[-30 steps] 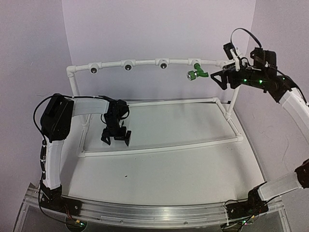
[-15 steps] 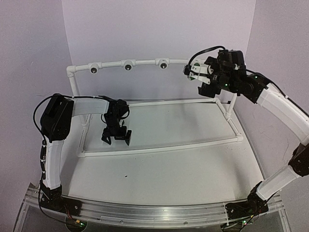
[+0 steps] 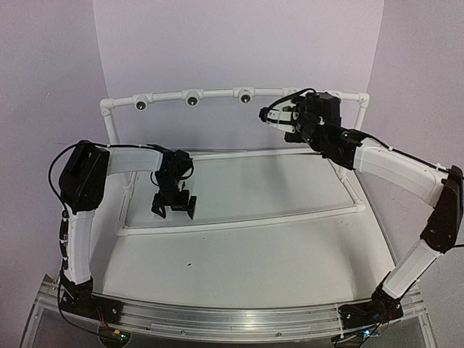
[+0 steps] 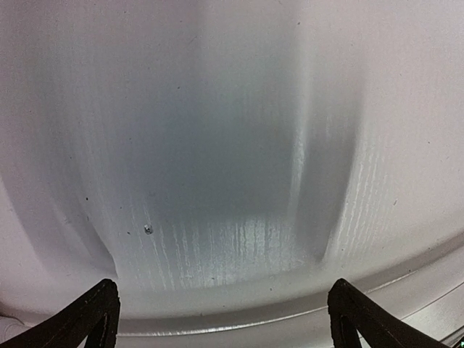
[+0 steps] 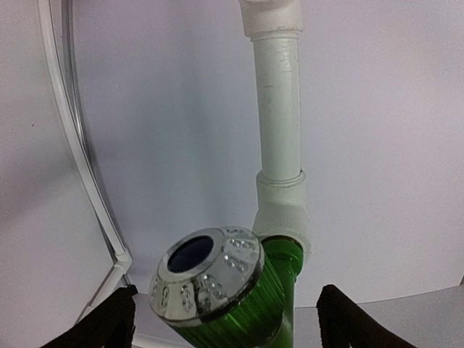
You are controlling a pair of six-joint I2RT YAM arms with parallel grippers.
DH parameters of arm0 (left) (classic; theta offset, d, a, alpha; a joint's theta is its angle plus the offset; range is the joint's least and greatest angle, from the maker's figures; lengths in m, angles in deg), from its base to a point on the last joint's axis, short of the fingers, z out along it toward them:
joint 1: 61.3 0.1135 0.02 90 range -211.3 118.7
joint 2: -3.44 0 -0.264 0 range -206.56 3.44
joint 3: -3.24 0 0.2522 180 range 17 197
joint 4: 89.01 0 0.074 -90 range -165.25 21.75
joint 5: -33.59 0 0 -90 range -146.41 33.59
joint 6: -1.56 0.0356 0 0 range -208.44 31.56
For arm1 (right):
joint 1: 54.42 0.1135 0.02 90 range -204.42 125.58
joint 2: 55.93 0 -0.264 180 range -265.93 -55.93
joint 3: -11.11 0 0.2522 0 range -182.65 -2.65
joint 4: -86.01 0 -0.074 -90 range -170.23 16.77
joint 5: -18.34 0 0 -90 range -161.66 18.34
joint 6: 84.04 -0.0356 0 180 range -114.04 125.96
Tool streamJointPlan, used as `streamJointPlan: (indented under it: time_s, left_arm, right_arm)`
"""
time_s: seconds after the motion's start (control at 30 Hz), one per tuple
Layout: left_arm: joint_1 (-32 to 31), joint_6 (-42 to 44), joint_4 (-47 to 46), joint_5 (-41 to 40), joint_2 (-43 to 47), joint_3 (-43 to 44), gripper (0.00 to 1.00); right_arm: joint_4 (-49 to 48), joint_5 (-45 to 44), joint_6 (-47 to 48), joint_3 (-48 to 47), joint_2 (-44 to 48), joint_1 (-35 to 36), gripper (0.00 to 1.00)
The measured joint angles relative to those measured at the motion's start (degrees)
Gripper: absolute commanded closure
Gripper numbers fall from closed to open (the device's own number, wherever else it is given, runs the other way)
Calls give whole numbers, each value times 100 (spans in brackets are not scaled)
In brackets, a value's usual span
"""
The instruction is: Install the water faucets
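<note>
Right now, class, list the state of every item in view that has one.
green faucet, seated in rightmost tee fitting, not gripped
other three tee fittings, sockets empty
right gripper, open around the faucet
left gripper, open, holding nothing

light: soft, even | left wrist: central shadow, glare streaks | edges: warped

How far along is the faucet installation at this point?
Done: one green tap is plugged into the rightmost pipe fitting. In hand: the right gripper straddles it, jaws open. Remaining: three fittings show empty holes, and no other tap is visible. The left gripper hangs open over the table.
</note>
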Motion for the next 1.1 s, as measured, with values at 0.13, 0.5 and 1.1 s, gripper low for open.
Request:
streamJointPlan:
  time_s: [0.13, 0.5, 1.1]
  left_arm:
    - [0, -16, -1, -7, 112, -46, 0]
    - [0, -96, 3, -15, 210, -183, 0]
    - [0, -96, 1, -16, 217, -220, 0]
  right_arm:
    - [-404, -56, -223, 78, -97, 0, 35]
    - [-1112, -165, -1241, 404, -79, -32, 48]
    - [-242, 640, -5753, 130, 201, -377, 60]
